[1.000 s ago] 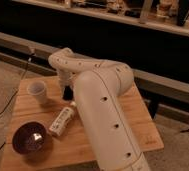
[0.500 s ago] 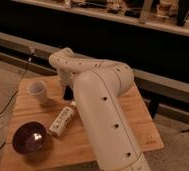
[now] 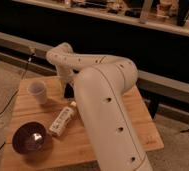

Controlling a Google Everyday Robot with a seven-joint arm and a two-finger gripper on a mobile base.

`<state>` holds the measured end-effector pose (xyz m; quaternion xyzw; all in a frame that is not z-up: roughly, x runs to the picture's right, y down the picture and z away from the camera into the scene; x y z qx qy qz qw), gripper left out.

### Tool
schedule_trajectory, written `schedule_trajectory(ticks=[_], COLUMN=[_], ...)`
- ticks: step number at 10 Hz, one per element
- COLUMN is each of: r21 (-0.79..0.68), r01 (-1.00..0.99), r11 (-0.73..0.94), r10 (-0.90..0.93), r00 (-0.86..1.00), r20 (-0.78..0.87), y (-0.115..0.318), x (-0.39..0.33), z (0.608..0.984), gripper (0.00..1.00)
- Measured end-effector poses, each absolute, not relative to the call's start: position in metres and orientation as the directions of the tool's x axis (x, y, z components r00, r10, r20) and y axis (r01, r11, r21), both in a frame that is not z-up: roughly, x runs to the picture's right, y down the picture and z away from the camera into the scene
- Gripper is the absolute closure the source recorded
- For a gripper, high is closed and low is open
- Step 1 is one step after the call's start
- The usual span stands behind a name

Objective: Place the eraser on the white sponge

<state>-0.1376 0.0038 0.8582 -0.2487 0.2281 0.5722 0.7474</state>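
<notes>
My gripper [image 3: 66, 91] hangs low over the back of the wooden table [image 3: 138, 127], just right of the white cup [image 3: 37, 91]. Only its dark tip shows below the arm's wrist, and it is shut. I cannot tell whether anything is between its jaws. My bulky white arm [image 3: 108, 105] covers the middle of the table. The eraser and the white sponge are hidden from this view.
A white labelled bottle [image 3: 62, 120] lies on its side near the table's middle. A dark bowl [image 3: 32, 140] sits at the front left corner. A dark wall and a metal rail [image 3: 168, 85] run behind the table. A cable [image 3: 8, 107] trails on the floor to the left.
</notes>
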Motion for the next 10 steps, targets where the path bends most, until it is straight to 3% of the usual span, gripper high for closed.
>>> schedule_trajectory(ticks=[5, 10], r21=[-0.092, -0.087], r01=[-0.971, -0.975], r11=[0.22, 0.205], r10=[0.743, 0.748], r00=[0.228, 0.213], r20=[-0.629, -0.629], y=[0.02, 0.065], x=[-0.119, -0.083], z=[0.803, 0.759], gripper=[1.0, 1.0])
